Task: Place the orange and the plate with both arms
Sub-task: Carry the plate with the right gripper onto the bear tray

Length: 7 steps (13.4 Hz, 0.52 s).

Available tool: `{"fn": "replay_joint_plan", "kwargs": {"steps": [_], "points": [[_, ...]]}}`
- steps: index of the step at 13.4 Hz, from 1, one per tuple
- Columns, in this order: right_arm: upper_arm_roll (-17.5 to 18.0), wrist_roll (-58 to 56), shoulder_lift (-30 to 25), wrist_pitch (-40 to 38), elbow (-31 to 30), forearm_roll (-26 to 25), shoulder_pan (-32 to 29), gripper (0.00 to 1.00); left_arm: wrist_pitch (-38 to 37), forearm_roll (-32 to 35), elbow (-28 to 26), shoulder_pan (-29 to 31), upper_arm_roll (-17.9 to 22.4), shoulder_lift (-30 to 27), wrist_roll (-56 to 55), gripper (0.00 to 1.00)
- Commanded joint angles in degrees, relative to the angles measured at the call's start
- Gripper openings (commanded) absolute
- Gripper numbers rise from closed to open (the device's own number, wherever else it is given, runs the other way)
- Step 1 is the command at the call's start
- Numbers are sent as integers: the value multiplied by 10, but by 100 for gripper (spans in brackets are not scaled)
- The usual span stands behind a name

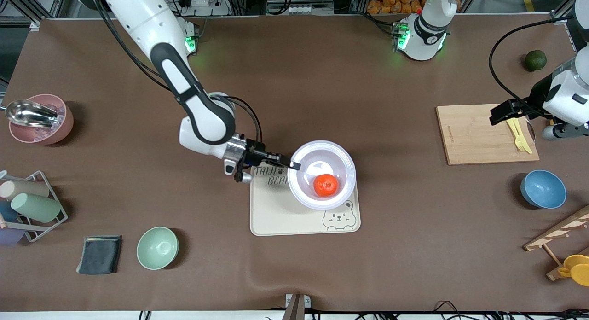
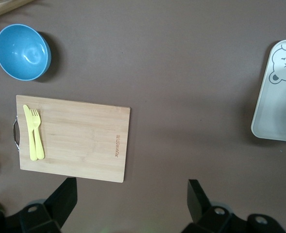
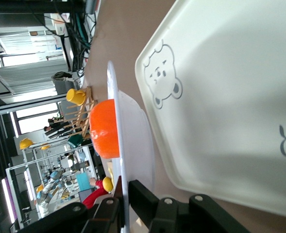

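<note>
The pale plate [image 1: 322,156] sits over the corner of the cream bear tray [image 1: 285,214] toward the robots' bases. The orange [image 1: 326,185] lies in it, on the side nearer the front camera. My right gripper [image 1: 294,165] is shut on the plate's rim at the side toward the right arm's end. The right wrist view shows its fingers clamping the rim [image 3: 126,189], with the plate [image 3: 135,141] edge-on, the orange [image 3: 105,128] and the tray [image 3: 220,97]. I cannot tell whether the plate rests on the tray. My left gripper [image 1: 501,113] waits open and empty high over the cutting board's edge [image 2: 130,187].
A wooden cutting board [image 1: 478,136] with yellow cutlery [image 1: 519,136] lies toward the left arm's end, with a blue bowl [image 1: 543,189], a dark green fruit [image 1: 535,60] and a wooden rack [image 1: 563,251]. Toward the right arm's end are a green bowl [image 1: 157,247], a dark cloth [image 1: 100,254], a cup rack [image 1: 30,205] and a pink bowl [image 1: 39,119].
</note>
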Motion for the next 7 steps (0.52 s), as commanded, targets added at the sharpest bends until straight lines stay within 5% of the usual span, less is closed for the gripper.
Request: {"fn": "replay_joint_plan", "kwargs": {"steps": [1, 5, 6, 7], "points": [[-3, -30, 60, 15, 65, 18, 12, 0, 12, -5, -12, 2, -2, -5, 15, 100], [-25, -36, 101, 14, 103, 18, 25, 0, 26, -4, -19, 2, -2, -4, 15, 100], [-29, -37, 101, 14, 104, 15, 25, 30, 27, -4, -21, 1, -2, -4, 15, 100], [-32, -37, 99, 14, 103, 14, 24, 99, 27, -4, -22, 1, -2, -3, 15, 100]]}}
